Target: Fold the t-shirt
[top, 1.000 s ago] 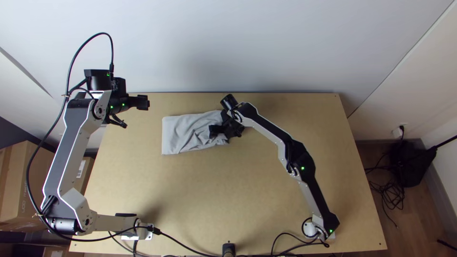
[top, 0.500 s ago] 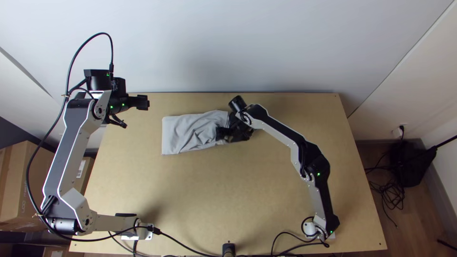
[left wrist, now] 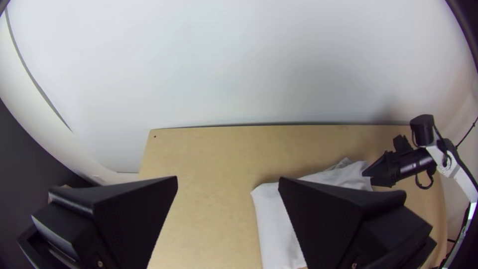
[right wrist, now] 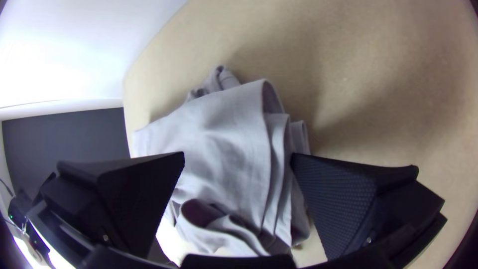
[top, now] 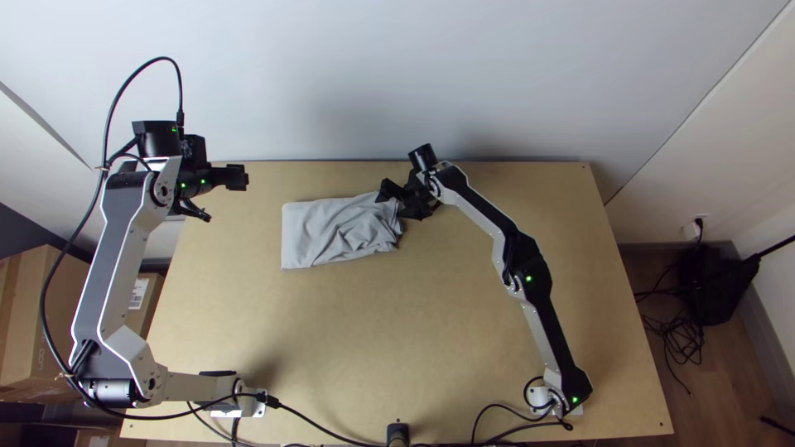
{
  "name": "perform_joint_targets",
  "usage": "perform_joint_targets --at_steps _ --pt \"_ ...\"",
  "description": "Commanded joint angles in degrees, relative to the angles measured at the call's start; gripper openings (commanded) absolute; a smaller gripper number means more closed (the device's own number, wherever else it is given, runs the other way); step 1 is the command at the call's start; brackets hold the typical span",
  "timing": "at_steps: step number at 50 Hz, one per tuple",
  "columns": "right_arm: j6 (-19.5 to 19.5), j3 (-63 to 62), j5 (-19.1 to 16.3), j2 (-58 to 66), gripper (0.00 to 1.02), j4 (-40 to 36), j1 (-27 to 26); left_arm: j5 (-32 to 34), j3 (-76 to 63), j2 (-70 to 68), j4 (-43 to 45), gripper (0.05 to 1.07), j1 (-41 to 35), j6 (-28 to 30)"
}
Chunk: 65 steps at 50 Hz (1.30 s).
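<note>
"Progress on the t-shirt (top: 335, 232), how do you judge it?"

"Well along. It lies as a compact, roughly rectangular bundle on the far part of the table (top: 397, 323), left of centre in the top view. Several layers stack at one end, so I'd say most of the folding is done."

"Which end looks finished?"

"The one toward the left arm: straight edge, fairly smooth cloth. The opposite end is rumpled, with a loose, curled flap and layers that don't line up."

"And the grippers?"

"The right gripper (right wrist: 238, 155) is over that untidy end, fingers wide apart, with nothing pinched between them. I can't tell whether one finger touches the cloth. The left gripper (left wrist: 228, 178) is well off to the side, near the far left corner, its fingers wide too and nothing in them."

"So what remains?"

"Tidying, by my reading: flatten the flap and square the layers. Maybe one more fold across; the pictures don't settle that. Gripping just the top layer could pull the stack askew."
</note>
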Motion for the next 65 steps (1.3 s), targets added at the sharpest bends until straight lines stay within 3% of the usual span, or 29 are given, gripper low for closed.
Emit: perform_joint_targets --at_steps 1,13,18,21,24,25,33,44,54,65 --pt "3.9 3.5 -1.0 3.4 0.98 1.0 -0.1 -0.1 0.1 -1.2 -0.6 1.03 1.2 1.1" --pt "3.2 3.6 -14.1 7.6 0.91 1.1 1.6 -0.1 0.3 -1.3 -1.0 1.03 2.6 1.9" --pt "1.3 3.5 -16.3 8.6 0.66 1.1 2.5 -0.1 0.8 -1.3 -1.2 1.03 2.6 1.9" --pt "0.1 3.4 -16.3 9.1 0.39 1.1 2.6 -0.1 1.3 -1.2 -1.5 1.03 2.6 1.9" --pt "-1.9 3.0 -16.3 9.0 0.06 1.1 2.4 -0.1 1.7 -1.2 -1.6 1.03 2.6 1.9" --pt "-2.6 2.8 -16.3 8.9 0.01 0.7 2.4 -0.1 1.7 -1.3 -1.6 1.03 2.6 1.9" --pt "-5.6 -1.8 -14.5 4.7 0.02 0.2 -0.1 -0.1 1.7 -1.7 -1.9 1.03 2.8 1.9" --pt "-9.2 -8.4 -10.9 -2.0 0.02 0.2 -7.9 0.0 1.6 -2.3 -1.9 1.03 2.8 1.8" --pt "-13.4 -14.6 -10.0 -7.5 0.02 0.9 -18.5 0.0 1.6 -3.1 -1.9 1.03 2.8 1.7" --pt "-14.8 -21.9 -10.0 -13.3 0.02 3.1 -34.5 0.0 1.6 -4.2 -1.9 1.03 2.6 1.7"
